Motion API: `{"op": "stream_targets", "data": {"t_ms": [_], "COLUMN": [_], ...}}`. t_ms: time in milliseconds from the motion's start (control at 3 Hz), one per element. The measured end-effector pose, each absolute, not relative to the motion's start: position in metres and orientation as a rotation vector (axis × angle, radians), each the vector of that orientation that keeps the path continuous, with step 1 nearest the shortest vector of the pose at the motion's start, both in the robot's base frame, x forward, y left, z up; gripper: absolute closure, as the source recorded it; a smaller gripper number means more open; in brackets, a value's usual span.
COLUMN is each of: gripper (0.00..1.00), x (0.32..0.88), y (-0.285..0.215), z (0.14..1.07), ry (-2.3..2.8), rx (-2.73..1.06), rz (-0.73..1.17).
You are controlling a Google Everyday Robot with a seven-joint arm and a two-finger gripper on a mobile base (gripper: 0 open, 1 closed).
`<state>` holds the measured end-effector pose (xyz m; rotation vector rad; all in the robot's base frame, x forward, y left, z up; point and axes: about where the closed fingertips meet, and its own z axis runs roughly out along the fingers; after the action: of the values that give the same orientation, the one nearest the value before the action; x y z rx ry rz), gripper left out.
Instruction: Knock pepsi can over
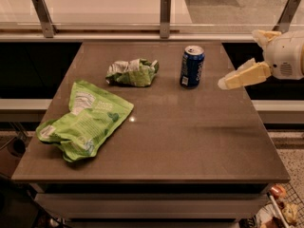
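While the pepsi can stands upright on the far right part of the desk, the hand hovers near its right side; it is open. A crumpled green bag lies left of the can, and a larger green bag lies nearer, on the left.

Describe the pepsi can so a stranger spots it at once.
On the brown table, look toward the far edge, right of centre. The pepsi can stands upright, between a crumpled green bag on its left and the gripper hovering at its right. It is the only dark blue cylinder.
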<state>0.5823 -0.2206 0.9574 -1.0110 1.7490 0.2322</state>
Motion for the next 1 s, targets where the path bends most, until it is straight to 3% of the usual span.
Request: {"op": "stream_targets", "data": {"t_ms": [1000], "gripper": [0.0], "x": [0.626], "y": [-0.193], "z": [0.931], "ry": [1.657], "rx": [-0.953], "rz": [0.433]}}
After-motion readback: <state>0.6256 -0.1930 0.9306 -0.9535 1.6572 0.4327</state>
